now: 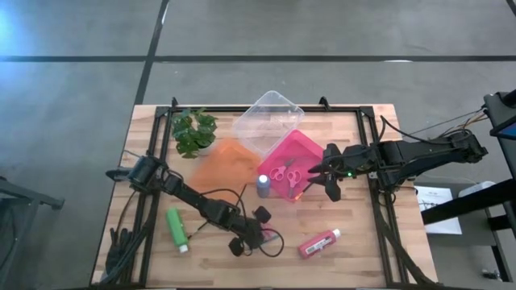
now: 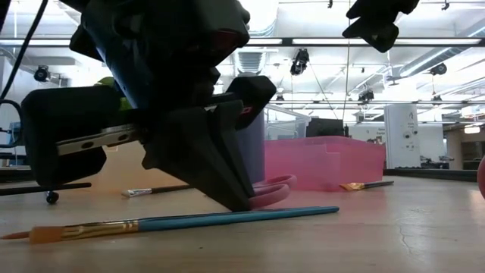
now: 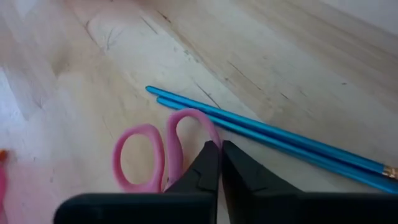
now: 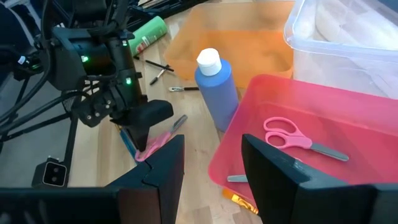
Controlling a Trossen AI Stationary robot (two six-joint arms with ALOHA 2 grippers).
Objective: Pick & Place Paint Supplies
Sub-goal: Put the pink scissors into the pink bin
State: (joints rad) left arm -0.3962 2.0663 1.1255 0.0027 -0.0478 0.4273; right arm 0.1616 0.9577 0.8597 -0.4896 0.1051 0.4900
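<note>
Left gripper [image 3: 220, 163]: down at the table [image 1: 363, 242], fingers pressed together on one pink loop of a pair of scissors [image 3: 163, 155] lying flat on the wood. Just beyond the fingertips, touching the scissors' loop: two blue-handled paintbrushes [image 3: 273, 140], lying flat side by side; an orange bristle end shows in the low view.

Further out from this gripper: green paint bottle [image 1: 176, 229], on its side towards the left arm's base; red paint bottle [image 1: 319, 242], on its side well off towards the right arm's side; blue-purple paint bottle [image 4: 216, 87], upright, white cap on, just beside the pink tray [image 4: 348, 121]; two more thin brushes [image 4: 163, 70] on the wood near the orange tray [image 1: 224, 165].

Right gripper [image 4: 211, 163]: held above the pink tray's near edge, fingers spread apart, nothing between them. Directly ahead of it, inside the pink tray: two more pairs of pink-handled scissors [image 4: 300, 139], lying flat. Beyond that tray: clear tray [image 1: 268, 119]. Farthest off: leafy plant [image 1: 194, 131].
</note>
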